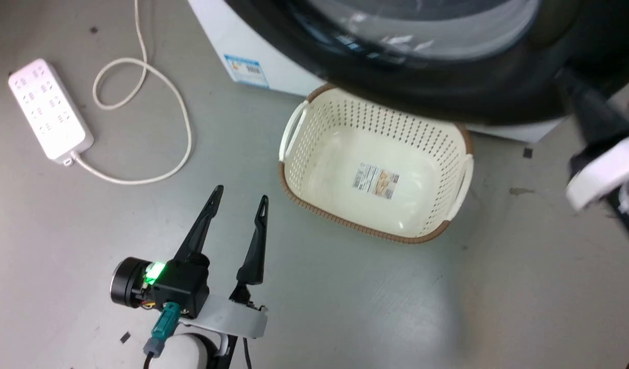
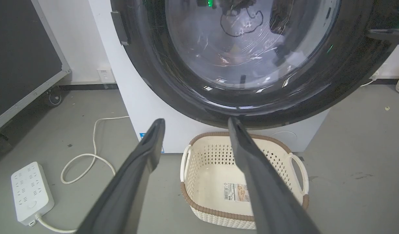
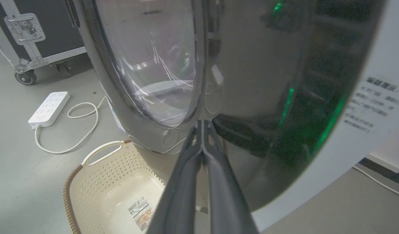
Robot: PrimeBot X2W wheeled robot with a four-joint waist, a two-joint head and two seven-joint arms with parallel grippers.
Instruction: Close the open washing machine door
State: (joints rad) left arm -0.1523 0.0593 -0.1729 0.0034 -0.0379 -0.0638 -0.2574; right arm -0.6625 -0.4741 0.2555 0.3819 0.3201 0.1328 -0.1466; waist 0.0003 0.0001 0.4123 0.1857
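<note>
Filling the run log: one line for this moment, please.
right gripper: shut, tips at washing machine door rim | left gripper: open, holding nothing, beside basket | door latched: cannot tell

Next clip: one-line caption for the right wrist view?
Shut right gripper points at the black rim of the washing machine door, cream basket on the floor below.

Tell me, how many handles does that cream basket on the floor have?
2. One white handle on the perforated basket's end nearer the power strip, the other on the opposite end. None seems hidden.
</note>
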